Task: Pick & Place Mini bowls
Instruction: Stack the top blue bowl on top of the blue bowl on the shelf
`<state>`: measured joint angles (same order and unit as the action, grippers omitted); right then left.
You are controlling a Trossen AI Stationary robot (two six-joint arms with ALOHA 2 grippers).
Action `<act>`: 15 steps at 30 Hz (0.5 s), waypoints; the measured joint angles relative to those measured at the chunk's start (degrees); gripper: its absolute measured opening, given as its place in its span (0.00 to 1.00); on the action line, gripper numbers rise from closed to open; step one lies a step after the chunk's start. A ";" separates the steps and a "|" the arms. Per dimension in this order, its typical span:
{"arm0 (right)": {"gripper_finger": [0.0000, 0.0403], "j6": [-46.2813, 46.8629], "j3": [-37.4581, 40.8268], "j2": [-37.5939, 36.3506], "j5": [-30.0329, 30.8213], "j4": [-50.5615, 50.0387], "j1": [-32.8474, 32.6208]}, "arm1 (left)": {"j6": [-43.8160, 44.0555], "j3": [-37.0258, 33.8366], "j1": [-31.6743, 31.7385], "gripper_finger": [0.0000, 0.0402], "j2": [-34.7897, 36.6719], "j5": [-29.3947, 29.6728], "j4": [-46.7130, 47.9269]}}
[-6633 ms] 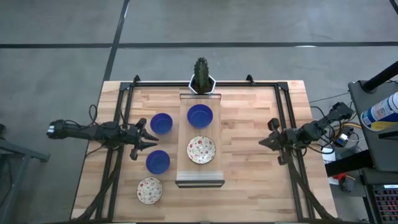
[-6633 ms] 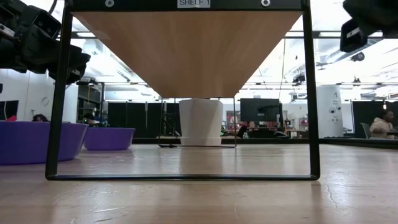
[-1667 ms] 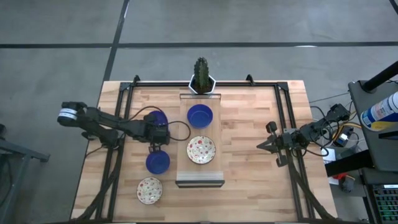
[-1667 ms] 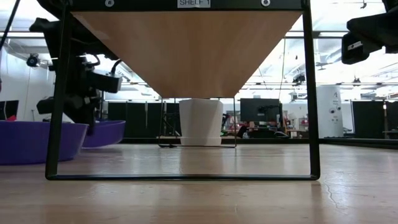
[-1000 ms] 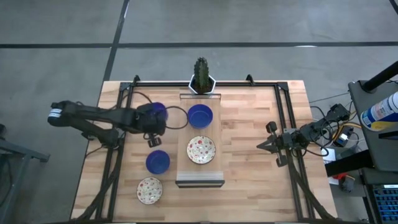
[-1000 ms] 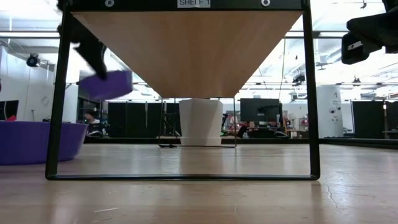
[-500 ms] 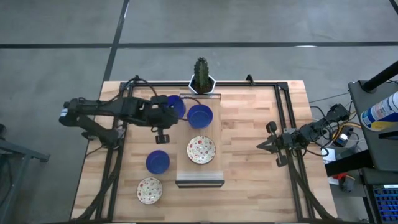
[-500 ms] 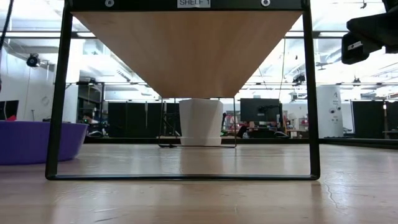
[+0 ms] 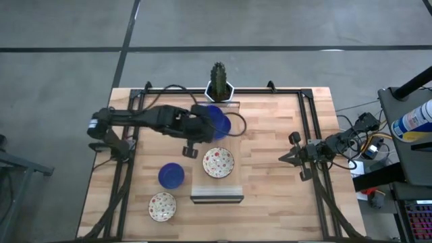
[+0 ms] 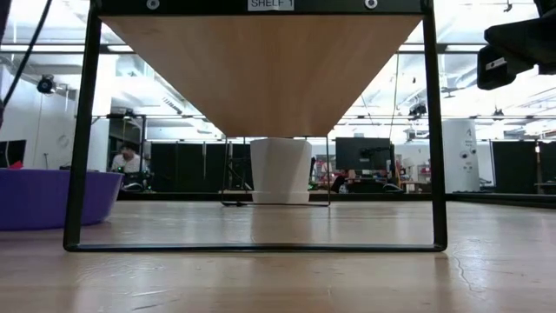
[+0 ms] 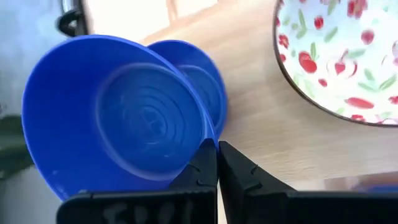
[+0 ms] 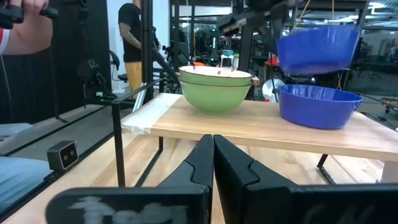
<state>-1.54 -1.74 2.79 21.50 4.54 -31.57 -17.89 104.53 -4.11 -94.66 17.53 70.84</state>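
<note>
Well, the left gripper (image 9: 200,125) reaches in from nine o'clock over the raised shelf (image 9: 217,192), its jaws pinched tight on the rim of a solid blue bowl (image 11: 118,127), hanging just above another blue bowl (image 11: 202,84) resting on the shelf towards twelve o'clock. A speckled bowl (image 9: 219,162) sits nearer six, while the right gripper (image 9: 287,155) waits at three o'clock, jaws together and empty.

high: straight down on table (image 9: 270,135) | low: tabletop level — under shelf (image 10: 261,69) | wrists: close — both see shelf
</note>
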 joint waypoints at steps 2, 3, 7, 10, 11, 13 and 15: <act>0.02 -0.01 0.00 0.00 -0.02 0.00 0.00 | -2.72 0.33 0.16 0.00 -1.37 -0.14 0.33; 0.02 0.00 0.00 0.00 -0.01 0.00 0.00 | -3.92 0.36 0.29 0.00 -1.76 -0.18 0.23; 0.02 0.00 0.00 0.00 -0.02 0.00 0.00 | -6.80 0.59 0.93 0.00 -2.96 -0.29 0.78; 0.02 0.00 0.00 0.00 -0.02 0.00 0.00 | -7.80 0.59 1.50 0.00 -3.53 -1.34 0.77; 0.02 -0.01 -0.01 0.00 -0.02 0.00 0.00 | -8.05 0.59 1.67 0.00 -3.60 -1.52 0.77; 0.02 0.00 0.00 0.00 -0.02 0.00 0.00 | -8.81 0.59 2.07 0.00 -3.76 -1.53 0.77; 0.02 -0.02 0.00 0.00 -0.02 0.00 0.00 | -9.07 0.59 2.48 0.00 -3.88 -1.70 0.77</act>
<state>-1.56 -1.74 2.79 21.48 4.54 -31.57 -26.96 105.12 -1.63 -98.54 15.82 71.61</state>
